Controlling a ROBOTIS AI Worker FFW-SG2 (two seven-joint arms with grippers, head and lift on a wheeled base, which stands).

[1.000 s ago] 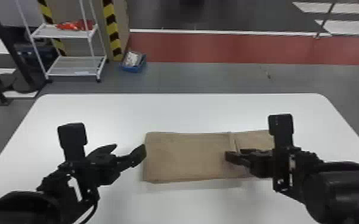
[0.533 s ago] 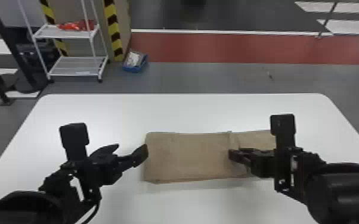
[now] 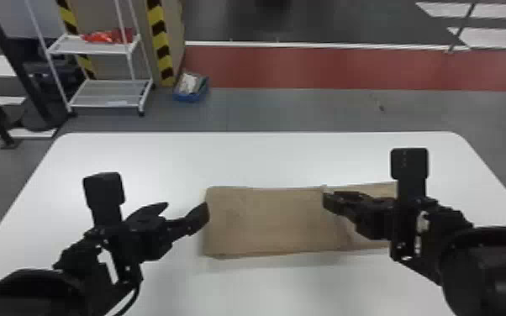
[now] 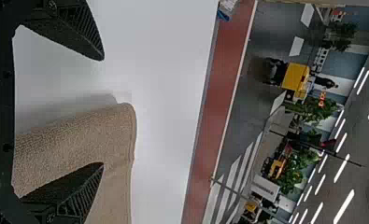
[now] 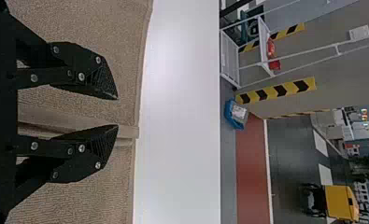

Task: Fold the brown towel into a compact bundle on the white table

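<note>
In the head view the brown towel (image 3: pixel 273 220) lies as a long folded strip across the white table (image 3: pixel 264 159), with a folded edge crossing it right of its middle. My left gripper (image 3: pixel 188 213) stands open at the towel's left end, one finger just over that end. My right gripper (image 3: pixel 328 202) is over the towel by the crossing edge, its fingers parted. In the left wrist view the towel's end (image 4: pixel 79 135) lies between and under the fingers of my left gripper (image 4: pixel 102 112). The right wrist view has my right gripper (image 5: pixel 117 112) open above the towel (image 5: pixel 93 28), around the fold line.
Beyond the table stand a white wire shelf (image 3: pixel 109 93) with a red item on it and a blue bin (image 3: pixel 191 89) on the floor. Bare tabletop lies behind and in front of the towel.
My left arm and the towel look almost the same as before, but my right gripper has risen a little and partly closed; the whole head view has shifted very slightly.
</note>
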